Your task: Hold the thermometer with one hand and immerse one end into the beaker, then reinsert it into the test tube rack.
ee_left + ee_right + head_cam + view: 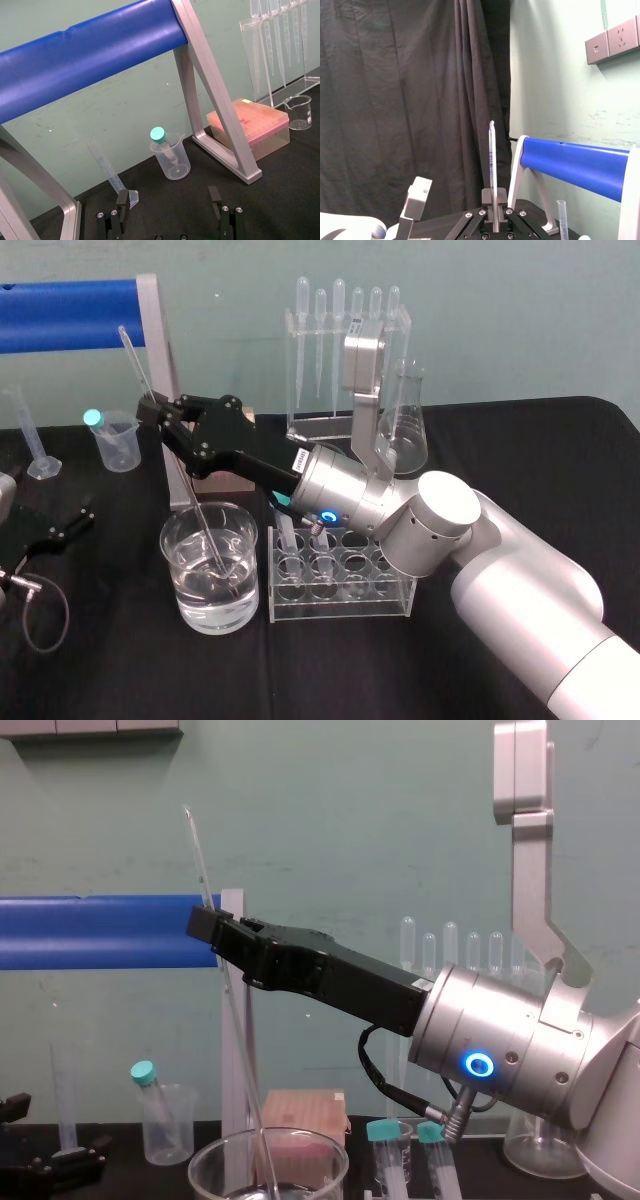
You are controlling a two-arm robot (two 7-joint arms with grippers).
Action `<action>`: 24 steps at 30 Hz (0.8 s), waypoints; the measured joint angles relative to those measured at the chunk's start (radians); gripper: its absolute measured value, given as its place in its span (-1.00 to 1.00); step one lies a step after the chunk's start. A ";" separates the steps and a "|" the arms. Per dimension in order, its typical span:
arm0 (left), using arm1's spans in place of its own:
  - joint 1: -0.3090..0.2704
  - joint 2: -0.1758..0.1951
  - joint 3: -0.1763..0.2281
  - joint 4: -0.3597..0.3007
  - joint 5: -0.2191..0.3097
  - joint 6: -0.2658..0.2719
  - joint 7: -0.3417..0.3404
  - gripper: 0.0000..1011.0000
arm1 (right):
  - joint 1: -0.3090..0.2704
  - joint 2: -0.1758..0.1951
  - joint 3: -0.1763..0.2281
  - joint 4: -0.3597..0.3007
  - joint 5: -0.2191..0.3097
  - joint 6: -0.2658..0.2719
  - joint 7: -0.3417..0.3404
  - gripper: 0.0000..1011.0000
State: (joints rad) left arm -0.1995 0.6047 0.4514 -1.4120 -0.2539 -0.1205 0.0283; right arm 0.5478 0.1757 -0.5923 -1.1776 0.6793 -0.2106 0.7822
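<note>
The thermometer (133,360) is a long thin glass rod, tilted, with its lower end inside the water-filled beaker (185,600) at the front left of the table. My right gripper (150,412) is shut on the rod's upper part, above and behind the beaker. In the chest view the thermometer (197,850) sticks up past the right gripper (205,925) and runs down into the beaker (215,1155). The right wrist view shows the rod (491,160) clamped between the fingers (501,196). The clear test tube rack (340,608) stands just right of the beaker. My left gripper (168,197) rests open at the far left (60,528).
A small plastic beaker with a teal-capped tube (113,440) and a graduated cylinder (30,435) stand at the back left, under a blue bar on a metal frame (70,315). A pipette stand (345,350) and a conical flask (405,425) stand behind the rack.
</note>
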 joint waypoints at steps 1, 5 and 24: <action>0.000 0.000 0.000 0.000 0.000 0.000 0.000 0.99 | 0.000 0.000 0.000 0.000 0.000 0.000 0.000 -0.89; 0.000 0.000 0.000 0.000 0.000 0.000 0.000 0.99 | 0.000 0.000 0.000 0.000 0.000 0.000 0.000 -0.89; 0.000 0.000 0.000 0.000 0.000 0.000 0.000 0.99 | 0.000 0.000 0.000 0.000 0.000 0.000 0.000 -0.89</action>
State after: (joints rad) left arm -0.1995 0.6047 0.4514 -1.4120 -0.2539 -0.1205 0.0283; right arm 0.5478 0.1758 -0.5923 -1.1776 0.6793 -0.2105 0.7823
